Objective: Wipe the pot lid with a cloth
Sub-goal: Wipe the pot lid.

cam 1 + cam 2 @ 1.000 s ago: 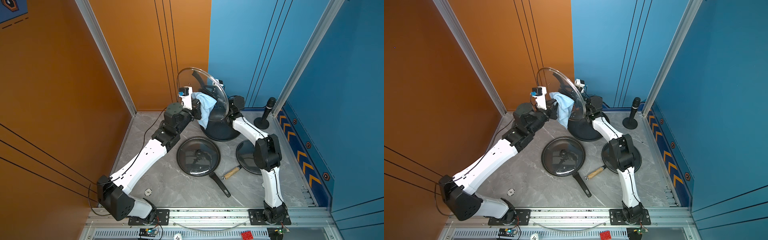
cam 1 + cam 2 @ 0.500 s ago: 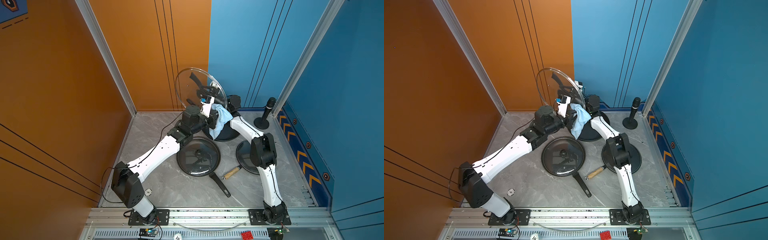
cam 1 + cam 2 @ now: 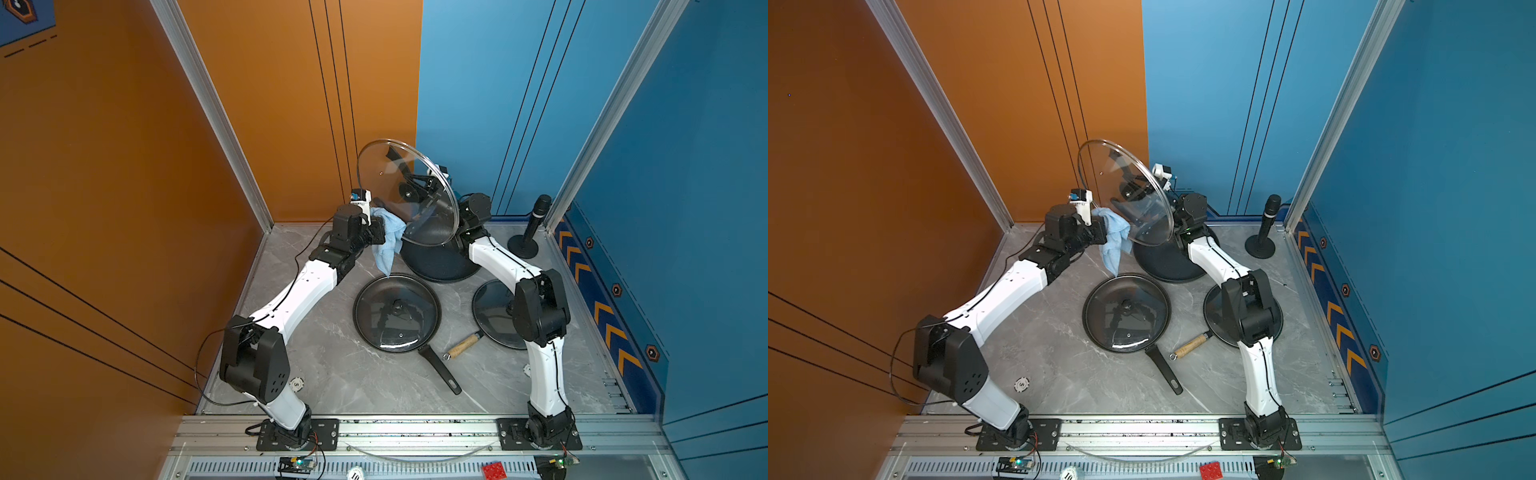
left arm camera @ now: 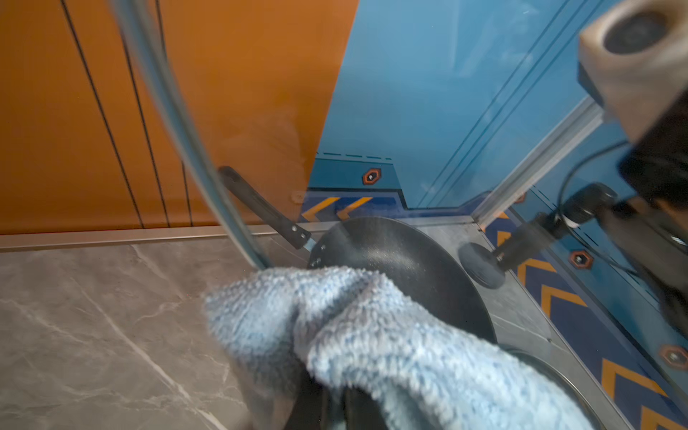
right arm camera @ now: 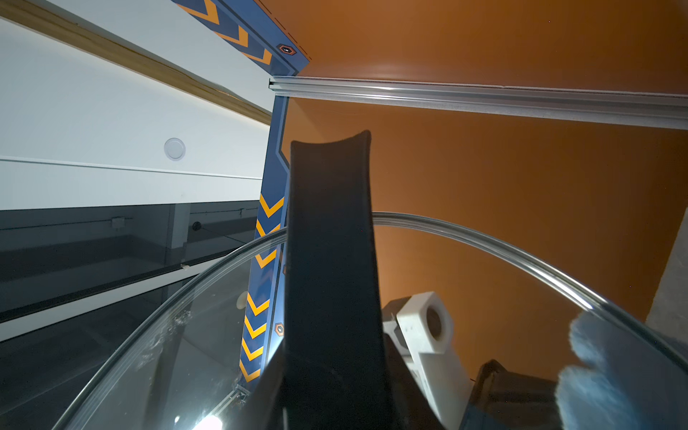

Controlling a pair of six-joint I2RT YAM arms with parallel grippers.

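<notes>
While it is held up on edge, pot lid point(image 3: 382, 174) point(image 3: 1121, 187): a round, domed disc of clear glass with a thick, smooth rim, raised above the 12 o'clock end of the table and tilted, so the walls show through it.
Handle point(image 5: 331, 260): a broad, matte black strip, slightly dished, running across the lid's middle.
Right claw point(image 3: 419, 187) point(image 3: 1138, 189): seen through the glass in both top views, clamped tight on the lid's handle from the far side; its dark fingers show on both sides of the handle at the bottom of the right wrist view.
Cloth point(image 3: 388, 237) point(image 3: 1115, 241): light-blue microfibre with a fluffy, nubbly pile, bunched into soft folds at about 7 o'clock on the lid's rim, one corner hanging down to a point. In the left wrist view the rim point(image 4: 186, 141) runs straight into the top of the bundle point(image 4: 372, 335); whether they press together I cannot tell.
Left claw point(image 3: 384, 224) point(image 3: 1104, 230): closed fully on the cloth, which drapes over and hides most of its black fingers.
Wok point(image 3: 436, 262) point(image 4: 402, 268): deep and round, dark with a fine speckled finish, at 12 o'clock on the table below the lid.
Frying pan point(image 3: 397, 313) point(image 3: 1127, 311): flat and black, capped by its own glass lid, at the centre; straight black handle toward 5 o'clock.
Small pan point(image 3: 494, 307): dark and shallow, at 3 o'clock, partly behind the right arm; pale wooden handle toward 8 o'clock.
Microphone point(image 3: 530, 232) point(image 3: 1264, 232): a black stick upright on a round base, at 2 o'clock.
Table point(image 3: 332, 374): grey, white-veined marble pattern, smooth.
</notes>
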